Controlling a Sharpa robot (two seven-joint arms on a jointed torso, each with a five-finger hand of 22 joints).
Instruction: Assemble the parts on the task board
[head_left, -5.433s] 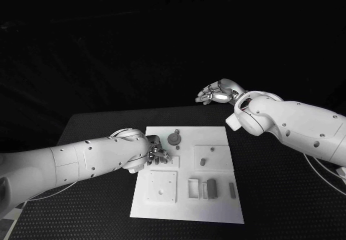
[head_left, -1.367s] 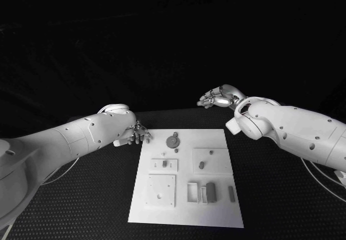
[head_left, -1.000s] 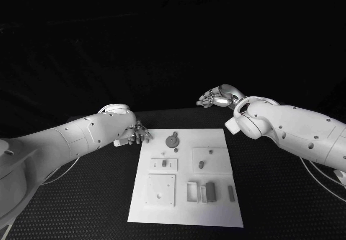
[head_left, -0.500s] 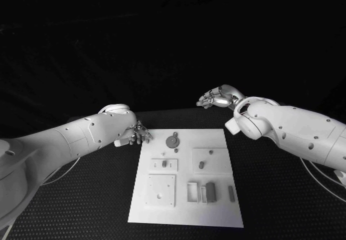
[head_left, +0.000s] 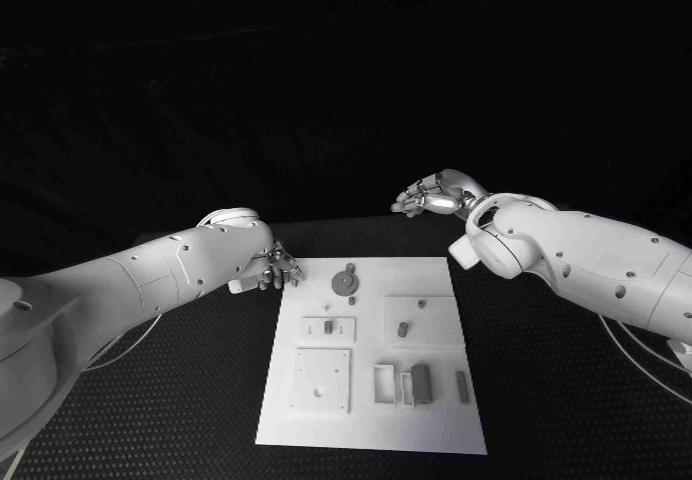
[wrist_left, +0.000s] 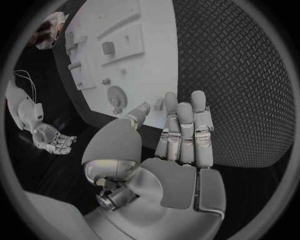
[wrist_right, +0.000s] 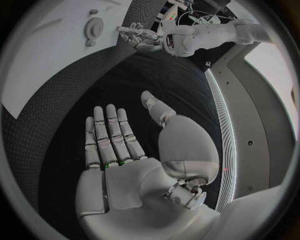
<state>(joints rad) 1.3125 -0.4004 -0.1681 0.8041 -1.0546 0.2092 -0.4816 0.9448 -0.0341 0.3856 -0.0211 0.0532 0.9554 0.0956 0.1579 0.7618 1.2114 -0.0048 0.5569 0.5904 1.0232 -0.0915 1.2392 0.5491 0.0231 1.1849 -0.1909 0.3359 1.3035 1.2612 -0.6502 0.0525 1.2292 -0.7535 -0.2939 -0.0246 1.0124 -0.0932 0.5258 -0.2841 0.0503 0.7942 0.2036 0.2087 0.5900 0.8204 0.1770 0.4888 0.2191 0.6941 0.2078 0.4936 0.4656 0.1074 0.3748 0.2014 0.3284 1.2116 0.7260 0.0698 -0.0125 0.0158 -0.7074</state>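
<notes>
Black, textured table (head_left: 173, 400) under a dark background carries the white task board (head_left: 378, 425) at its middle, long side running away from the robot.

Compared with 5.4 s ago, the left hand (head_left: 274, 270) has moved off the board's left side, where it lay over the small square plate (head_left: 327, 329), and now hangs just off the board's far left corner; that plate with its little part is uncovered. Over the last 1.4 s neither arm nor any part has shifted noticeably.

Both hands are empty. In the left wrist view the left hand (wrist_left: 178, 150) shows straight fingers held side by side, thumb set apart, touching nothing, above the table near the board's edge. The right hand (head_left: 428, 194) is raised beyond the board's far right corner, well apart from it; the right wrist view shows it (wrist_right: 119, 160) flat, fingers extended, palm bare.

On the board the head view shows a round gear-like part (head_left: 346, 281) near the far edge, a plate with a small peg (head_left: 405, 327) right of centre, a larger square plate (head_left: 325, 378) near left, and upright pieces (head_left: 420, 380) near right. The right wrist view shows the gear's teeth (wrist_left: 115, 95), unclear from the head view.
</notes>
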